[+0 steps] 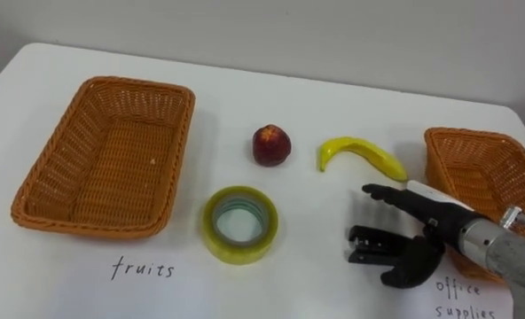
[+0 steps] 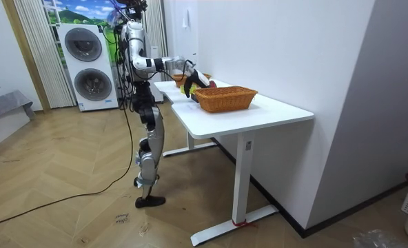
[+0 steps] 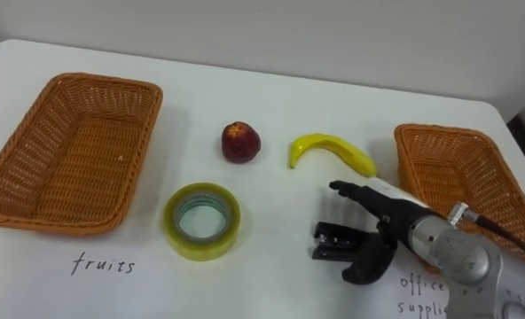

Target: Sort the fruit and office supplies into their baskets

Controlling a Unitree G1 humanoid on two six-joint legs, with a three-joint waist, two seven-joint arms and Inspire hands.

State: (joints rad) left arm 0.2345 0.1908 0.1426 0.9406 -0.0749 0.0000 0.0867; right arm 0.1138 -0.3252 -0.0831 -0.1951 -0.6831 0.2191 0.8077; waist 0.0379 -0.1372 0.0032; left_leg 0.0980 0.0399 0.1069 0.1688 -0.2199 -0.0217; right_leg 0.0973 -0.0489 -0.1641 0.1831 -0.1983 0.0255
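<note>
At the near edge of the white worktop (image 1: 316,288), one black stapler (image 1: 367,245) lies under the right robot hand (image 1: 442,226). The hand is spread: straight fingers reach over the stapler's far side and the thumb hangs at its near side, not closed on it. One roll of yellowish tape (image 1: 240,252) lies flat at the stapler's 9 o'clock. Farther back, one peach (image 1: 271,145) sits at the tape's 12 o'clock and one banana (image 1: 360,154) at the stapler's 12 o'clock. There are two wicker baskets: the left basket (image 1: 85,226) at 9 o'clock and the right basket (image 1: 440,167) at 3 o'clock, neither holding anything.
</note>
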